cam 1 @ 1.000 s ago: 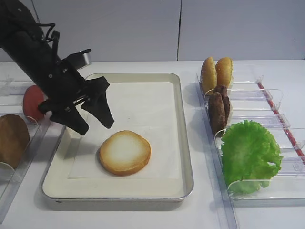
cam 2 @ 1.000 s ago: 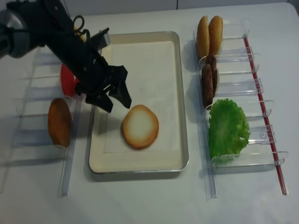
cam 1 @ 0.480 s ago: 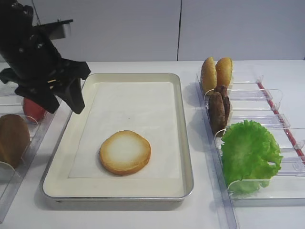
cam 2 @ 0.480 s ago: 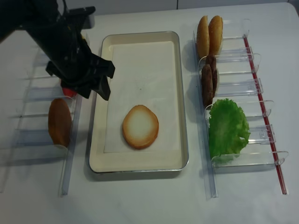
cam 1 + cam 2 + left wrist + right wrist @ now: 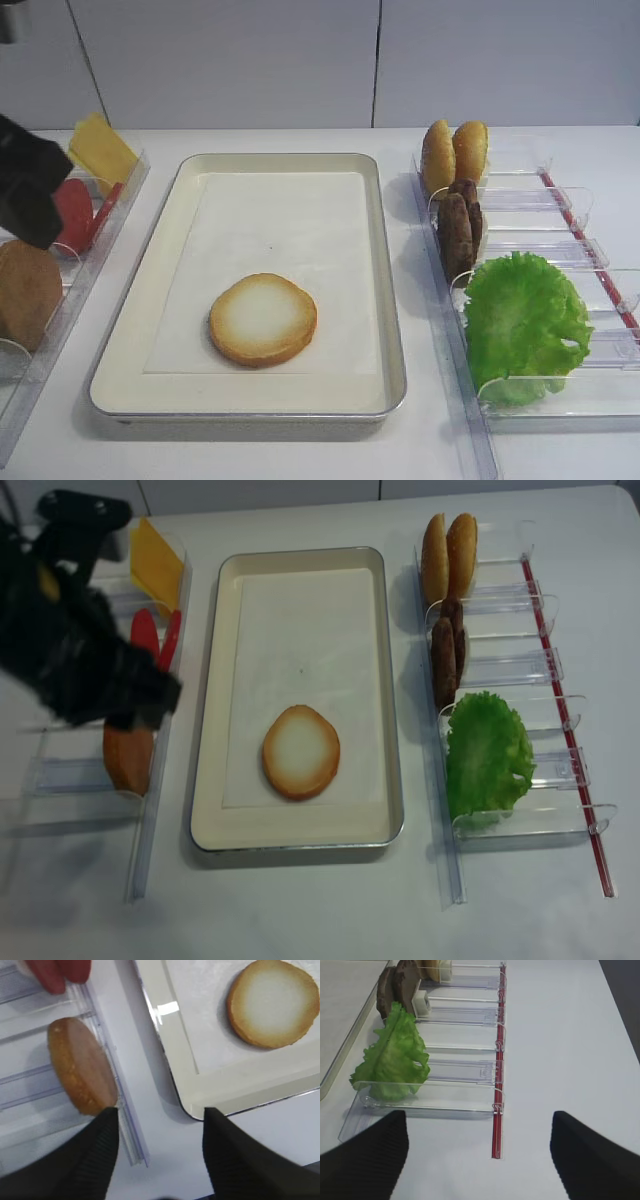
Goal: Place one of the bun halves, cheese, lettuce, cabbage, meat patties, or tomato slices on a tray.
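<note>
The bun half (image 5: 262,319) is lying cut face up on the paper liner of the tray (image 5: 385,300), toward its near end, with nothing touching it. The left gripper (image 5: 157,1152) is hanging over the gap between the tray's corner and the left rack (image 5: 125,1125), its jaws standing apart and empty, just beside the brown bun piece (image 5: 80,1072). The right gripper (image 5: 479,1152) is waiting over the bare counter (image 5: 560,1035) near the lettuce (image 5: 392,1055), its jaws spread wide on nothing. From here, I judge the main risk to be the left jaws clipping the rack's clear wall or the tray rim while dropping toward the tomato slices (image 5: 75,213) or cheese (image 5: 100,150), which are standing close together and could be knocked over or taken up two at once. No brand, label or writing is showing anywhere.
</note>
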Available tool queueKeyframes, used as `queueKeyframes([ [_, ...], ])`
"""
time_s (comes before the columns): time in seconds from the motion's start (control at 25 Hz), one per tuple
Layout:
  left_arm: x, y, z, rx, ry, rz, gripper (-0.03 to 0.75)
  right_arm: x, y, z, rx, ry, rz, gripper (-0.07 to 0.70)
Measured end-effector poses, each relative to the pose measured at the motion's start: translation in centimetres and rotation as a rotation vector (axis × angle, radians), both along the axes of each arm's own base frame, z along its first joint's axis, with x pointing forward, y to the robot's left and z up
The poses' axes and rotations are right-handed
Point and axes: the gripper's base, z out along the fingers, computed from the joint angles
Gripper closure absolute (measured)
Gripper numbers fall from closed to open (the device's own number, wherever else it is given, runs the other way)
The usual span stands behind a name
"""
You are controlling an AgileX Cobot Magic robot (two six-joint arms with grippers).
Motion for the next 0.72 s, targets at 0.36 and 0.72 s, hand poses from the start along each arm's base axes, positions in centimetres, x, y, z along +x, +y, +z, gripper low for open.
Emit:
queueKeyframes([
  [0.36, -7.9, 2.7, 2.4, -0.056, -0.195, 0.026, 0.368, 0.0, 0.0, 0.0, 0.0, 0.0, 0.0, 0.052],
  [0.72, -14.8, 5.5, 1.3, -0.047, -0.368, 0.048, 0.409, 0.0, 0.0, 0.0, 0.0, 0.0, 0.0, 0.052],
])
